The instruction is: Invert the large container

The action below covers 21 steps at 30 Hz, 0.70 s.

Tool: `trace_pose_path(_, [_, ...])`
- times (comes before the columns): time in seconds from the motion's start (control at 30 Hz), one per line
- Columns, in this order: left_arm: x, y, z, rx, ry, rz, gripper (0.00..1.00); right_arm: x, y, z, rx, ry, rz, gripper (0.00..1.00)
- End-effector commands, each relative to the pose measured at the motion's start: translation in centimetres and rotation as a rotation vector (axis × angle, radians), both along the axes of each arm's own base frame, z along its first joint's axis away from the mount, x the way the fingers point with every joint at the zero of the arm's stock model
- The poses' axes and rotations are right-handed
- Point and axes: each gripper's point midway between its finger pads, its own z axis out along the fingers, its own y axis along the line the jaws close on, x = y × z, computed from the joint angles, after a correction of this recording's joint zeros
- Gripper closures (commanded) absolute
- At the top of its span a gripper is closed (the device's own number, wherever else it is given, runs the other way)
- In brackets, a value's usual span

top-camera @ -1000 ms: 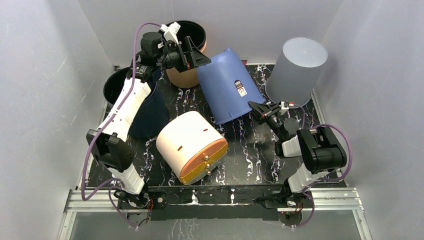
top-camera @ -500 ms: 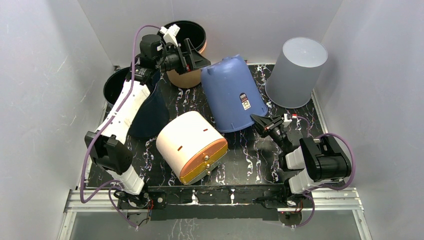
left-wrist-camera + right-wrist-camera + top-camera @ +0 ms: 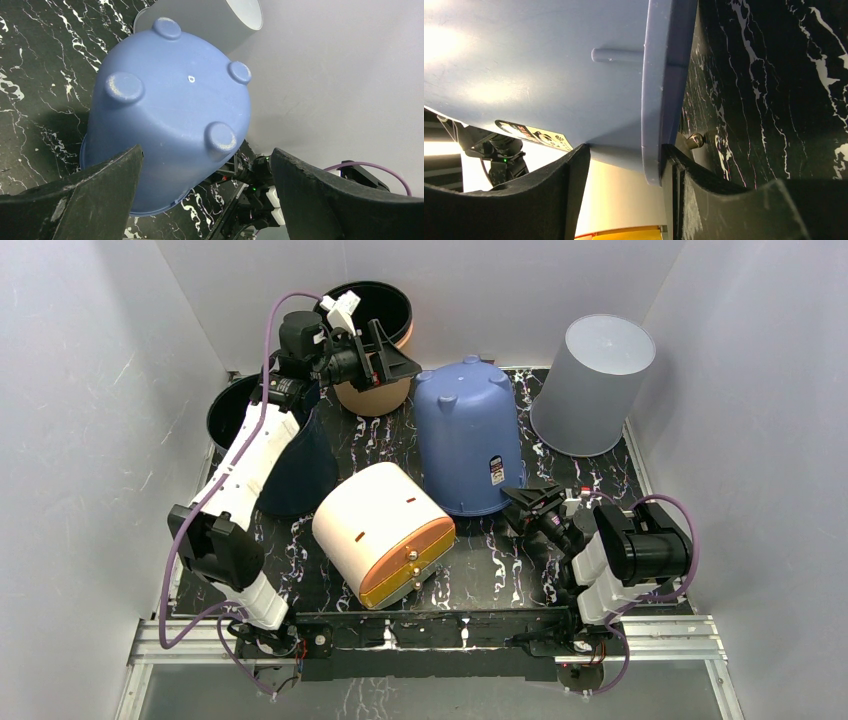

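Here the right hand (image 3: pixel 524 502) straddles the rim of the blue container (image 3: pixel 466 430).

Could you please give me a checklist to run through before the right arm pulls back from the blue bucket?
1. The blue bucket stands base up, rim on the table: ok.
2. The right gripper has its jaws apart: ok.
3. The right gripper is clear of the rim: not ok, jaws straddle it.
4. The left gripper is open and off the bucket: ok.
5. The bucket is apart from the cream container: cannot tell.
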Motion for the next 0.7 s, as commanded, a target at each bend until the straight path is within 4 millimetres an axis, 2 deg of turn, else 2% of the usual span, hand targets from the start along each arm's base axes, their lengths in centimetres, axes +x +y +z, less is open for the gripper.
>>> trace_pose_path(0.0, [-1.4,0.1,2.2,-0.034,-0.044,-0.03,0.02,-0.4,-0.3,7.1,0.0,-0.366,-0.009,0.47])
trace_pose_path(0.2, [-1.8,-0.2,0.4,-0.039,0.008,-0.05,0.02,-0.2,-0.1,6.3,0.016,-0.324,0.01,0.45])
trace_pose_path(0.3, [-2.2,-0.3,-0.7,-0.038,0.036,-0.057,0.01,0.0,-0.2,6.0,0.017,-0.31,0.003,0.36])
trace_pose_path(0.4, [-2.7,-0.6,-1.7,-0.035,0.061,-0.069,0.02,0.3,-0.5,5.3,0.013,-0.273,-0.017,0.18])
trace_pose_path(0.43, [-2.8,-0.7,-1.9,-0.034,0.066,-0.077,0.02,0.3,-0.5,5.3,0.009,-0.27,-0.025,0.15])
trace_pose_path(0.6, [-2.8,0.3,-3.2,0.077,0.084,-0.05,0.02,0.6,-0.6,5.0,-0.035,-0.252,-0.029,0.09])
trace_pose_path(0.67, [-2.6,0.2,-3.4,0.077,0.091,-0.051,0.02,1.1,-0.6,4.2,-0.092,-0.213,-0.027,0.07])
